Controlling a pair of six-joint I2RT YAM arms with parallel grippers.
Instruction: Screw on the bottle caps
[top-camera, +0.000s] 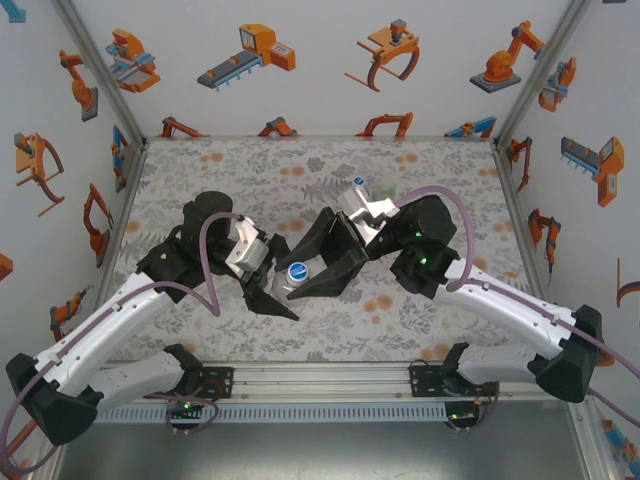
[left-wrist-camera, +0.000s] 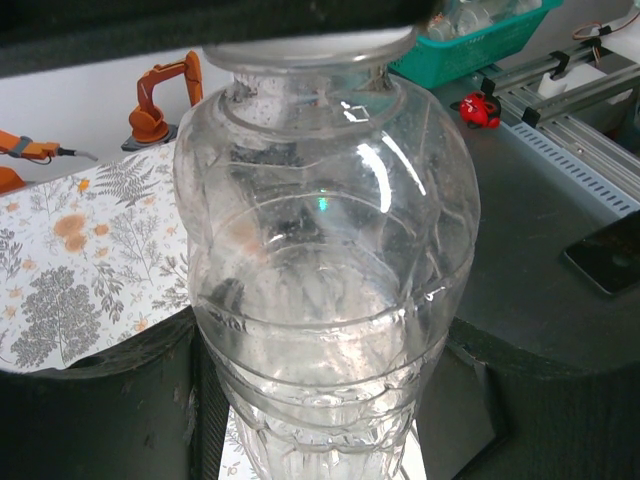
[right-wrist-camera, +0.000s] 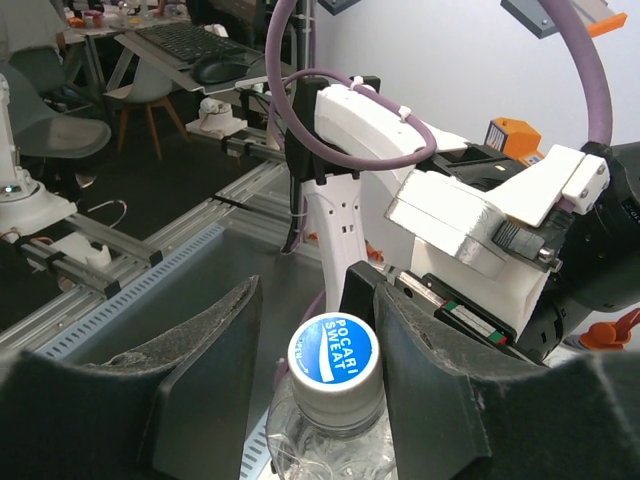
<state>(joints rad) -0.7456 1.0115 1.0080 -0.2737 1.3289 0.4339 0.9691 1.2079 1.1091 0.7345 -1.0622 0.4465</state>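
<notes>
A plain clear bottle (left-wrist-camera: 320, 280) is held upright between the two arms, high above the table, and my left gripper (left-wrist-camera: 320, 420) is shut on its lower body, a dark finger (left-wrist-camera: 100, 410) on each side. From above, the left gripper (top-camera: 283, 288) holds it from the left. The bottle cap (right-wrist-camera: 335, 352), whitish with a blue printed top, sits on the neck. My right gripper (right-wrist-camera: 308, 315) straddles that cap: its right finger (right-wrist-camera: 430, 390) lies against the cap's side, while a gap shows at the left finger (right-wrist-camera: 200, 390). In the top view the cap (top-camera: 297, 272) lies between the right gripper's fingers (top-camera: 303, 276).
Behind the right wrist, at the back of the patterned mat (top-camera: 220, 170), stands another bottle (top-camera: 359, 187) with a whitish cap, partly hidden. The metal rail (top-camera: 320, 382) with both arm bases runs along the near edge. Walls close in the left, right and far sides.
</notes>
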